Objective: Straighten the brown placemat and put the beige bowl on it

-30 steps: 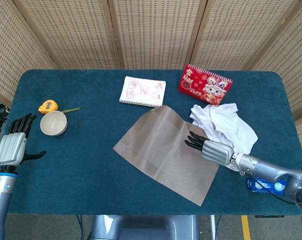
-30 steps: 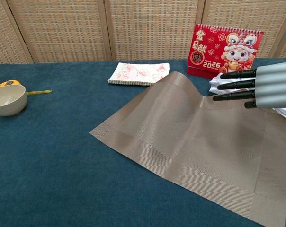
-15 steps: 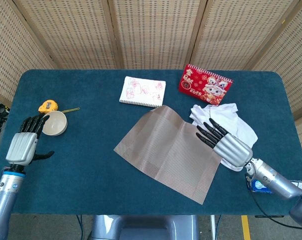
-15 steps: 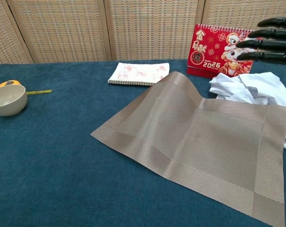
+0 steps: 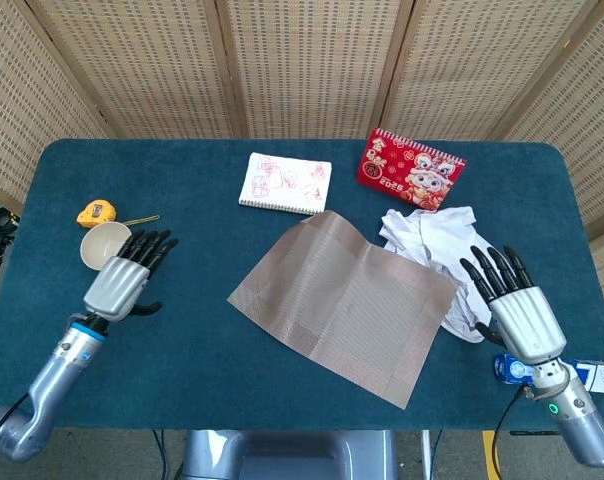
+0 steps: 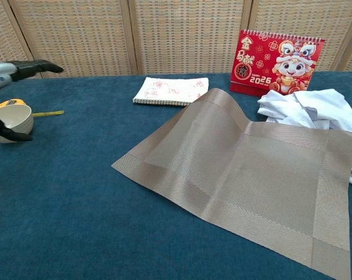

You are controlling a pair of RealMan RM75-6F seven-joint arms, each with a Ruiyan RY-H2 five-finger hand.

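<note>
Placemat [image 5: 344, 305] buckled, with a raised ridge, on the blue surface [image 5: 202, 340], near centre, rotated so its corners point roughly to 12, 3, 6 and 9 o'clock — not squared to the edges. Far edge slightly raised where it meets the white cloth [image 5: 444, 250] at 2 o'clock.

Bowl [image 5: 104, 245] upright at 9 o'clock from the placemat, well apart from it, near the left edge. Just beyond the bowl, at its 11 o'clock: yellow tape measure [image 5: 95, 212].

Left hand [image 5: 127, 280] just beside the bowl, at its 5 o'clock — fingers [image 5: 150, 246] wide, extended, holding nothing. Contact with the bowl: cannot tell.

Right hand [image 5: 512, 300] at 3 o'clock from the placemat, clear of it, over the cloth's near edge. Fingers spread wide, holding nothing.

Notebook [image 5: 285, 183] at 12 o'clock from the placemat; red calendar [image 5: 410, 169] at 1 o'clock, standing.
</note>
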